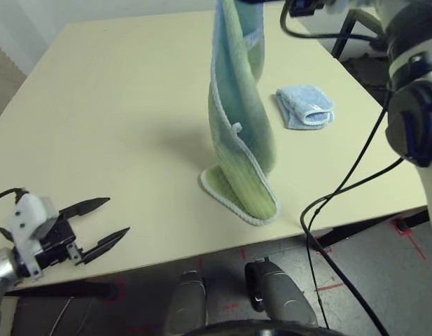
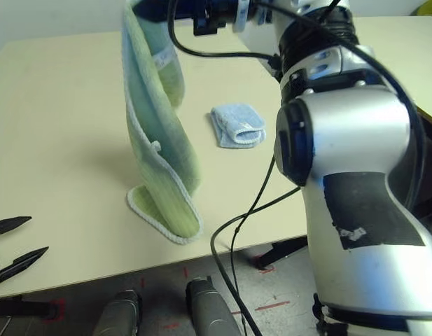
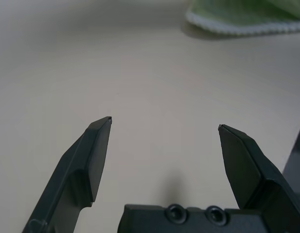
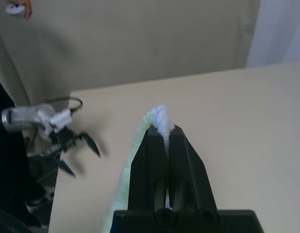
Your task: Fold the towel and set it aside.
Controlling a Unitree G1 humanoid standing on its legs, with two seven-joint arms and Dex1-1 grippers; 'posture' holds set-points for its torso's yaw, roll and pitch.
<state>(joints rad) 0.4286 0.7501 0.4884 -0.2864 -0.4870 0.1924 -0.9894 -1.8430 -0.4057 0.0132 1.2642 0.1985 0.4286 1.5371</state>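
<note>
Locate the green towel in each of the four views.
Left eye: green towel hangs down the picture's middle, lower end on the table.
Right eye: left of middle, same pose.
Left wrist: white-edged end lying on the table.
Right wrist: a corner pinched in the right tool.
Shared landmark: the towel's white stitched edging.

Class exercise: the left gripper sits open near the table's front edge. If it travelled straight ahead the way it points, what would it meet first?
Probably the towel: the left gripper points across bare table toward its lower end resting on the surface, though depth is uncertain.
</note>
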